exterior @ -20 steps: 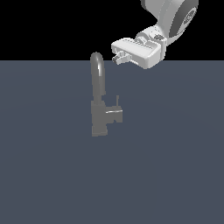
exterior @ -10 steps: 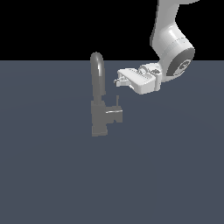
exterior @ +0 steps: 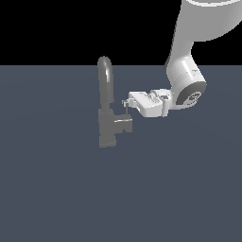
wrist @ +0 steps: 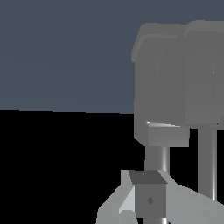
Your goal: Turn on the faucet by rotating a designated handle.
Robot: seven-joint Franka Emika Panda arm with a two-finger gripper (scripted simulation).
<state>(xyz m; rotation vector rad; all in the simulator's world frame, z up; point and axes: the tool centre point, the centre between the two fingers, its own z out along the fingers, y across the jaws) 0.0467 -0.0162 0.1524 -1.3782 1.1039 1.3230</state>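
The grey faucet (exterior: pixel 107 124) stands on the dark floor, with a blocky base and a tall arched spout (exterior: pixel 106 75). Its handle (exterior: pixel 124 124) juts toward the exterior view's right, with a thin upright pin (exterior: pixel 127 111) on it. My gripper (exterior: pixel 125 102) points at the faucet from the right, its tips just above the pin's top. The fingers look closed together with nothing between them. In the wrist view the faucet body (wrist: pixel 175 78) is in the right half of the frame, the handle (wrist: pixel 168 134) and pin (wrist: pixel 156 159) sit close ahead, and the gripper (wrist: pixel 148 200) is at the edge.
The white arm (exterior: pixel 186 85) reaches down from the exterior view's upper right. A flat dark blue-grey floor (exterior: pixel 56 189) surrounds the faucet.
The gripper has come down from above and beside the spout to just above the handle's pin. The faucet and handle have not moved.
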